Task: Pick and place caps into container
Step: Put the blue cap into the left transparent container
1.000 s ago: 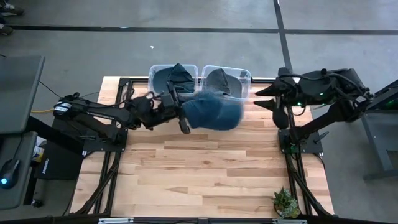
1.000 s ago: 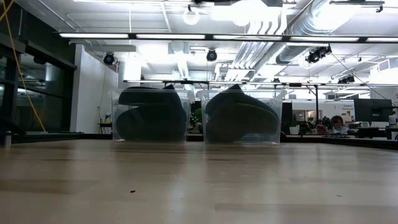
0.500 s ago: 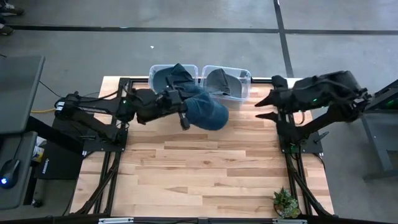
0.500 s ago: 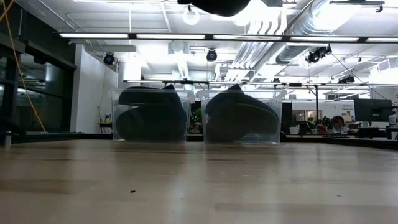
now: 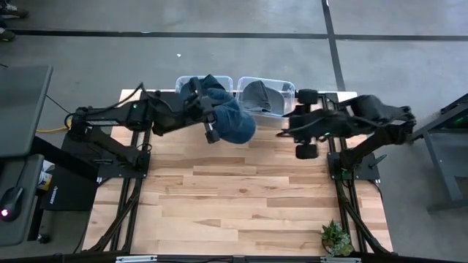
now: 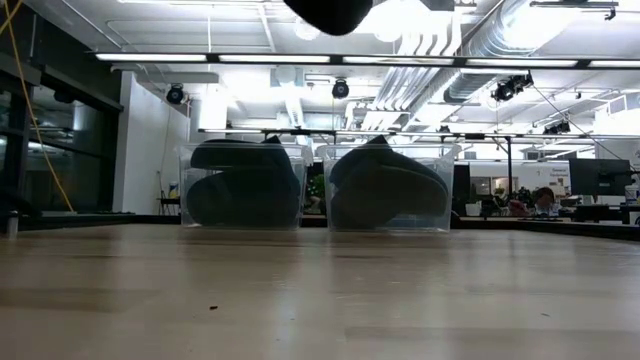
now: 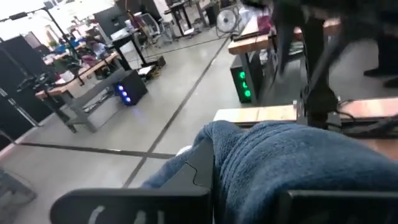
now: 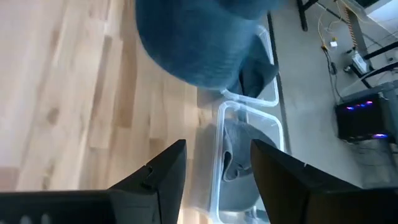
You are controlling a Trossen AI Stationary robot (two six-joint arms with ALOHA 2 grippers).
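From above, my left gripper [image 5: 210,126] is clamped tight on a soft denim-blue fabric cap [image 5: 232,124], held in the air just in front of the left clear plastic bin [image 5: 184,82], which already holds dark caps; the right clear plastic bin [image 5: 287,89] holds a grey one. My right gripper [image 5: 287,126] hangs beside that bin with its jaws parted and nothing in them. The cap's long axis runs roughly across the wooden table [image 5: 241,197], its crown bulging toward my right arm; I cannot tell where the brim points. From table height, only a dark lump at the top edge shows the lifted cap, while both bins sit at the far edge, already mounded. Past my left fingers the blue cloth fills the foreground. From my right wrist, the cap hangs over the bins' near edge. I judge the risk is the floppy cap draping over the rim or sliding off the pile, since the bin is nearly full.
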